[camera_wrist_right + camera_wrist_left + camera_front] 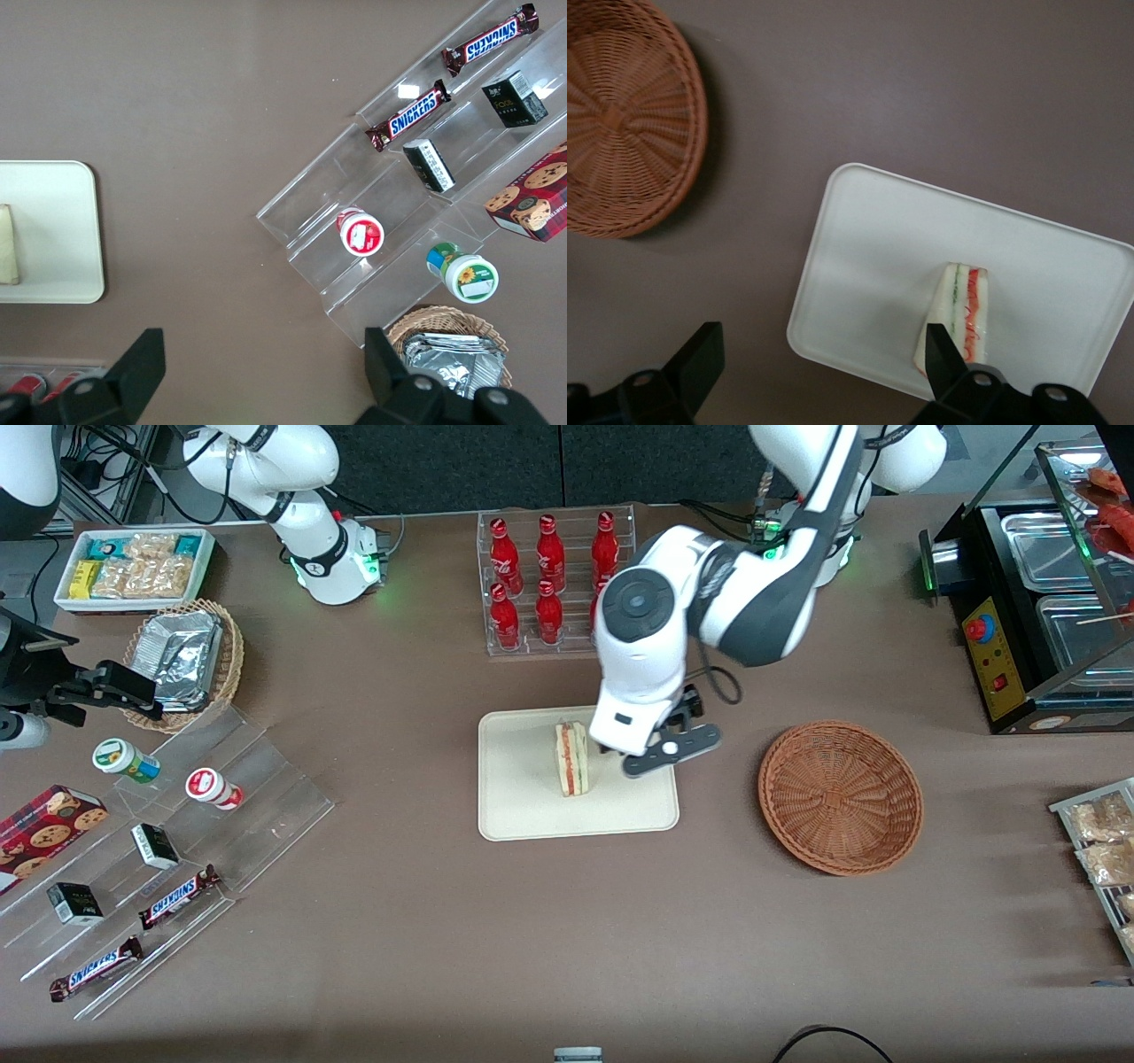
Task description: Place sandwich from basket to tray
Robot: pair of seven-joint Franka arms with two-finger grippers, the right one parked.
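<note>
The sandwich (571, 759) stands on edge on the cream tray (523, 797), its red and green filling facing up. My left gripper (660, 748) hovers well above the tray's edge on the side toward the basket, open and empty. In the left wrist view the fingers are wide apart around the tray's corner, with the gripper (821, 341) over the tray (877, 257) and one fingertip (935, 341) next to the sandwich (963, 310). The reddish-brown basket (840, 795) is empty and lies toward the working arm's end; it also shows in the left wrist view (620, 115).
A rack of red bottles (554, 580) stands farther from the front camera than the tray. A tan basket with foil packets (186, 660), a white snack bin (133, 567) and a clear stepped shelf (159, 850) lie toward the parked arm's end. A black food warmer (1036, 602) stands at the working arm's end.
</note>
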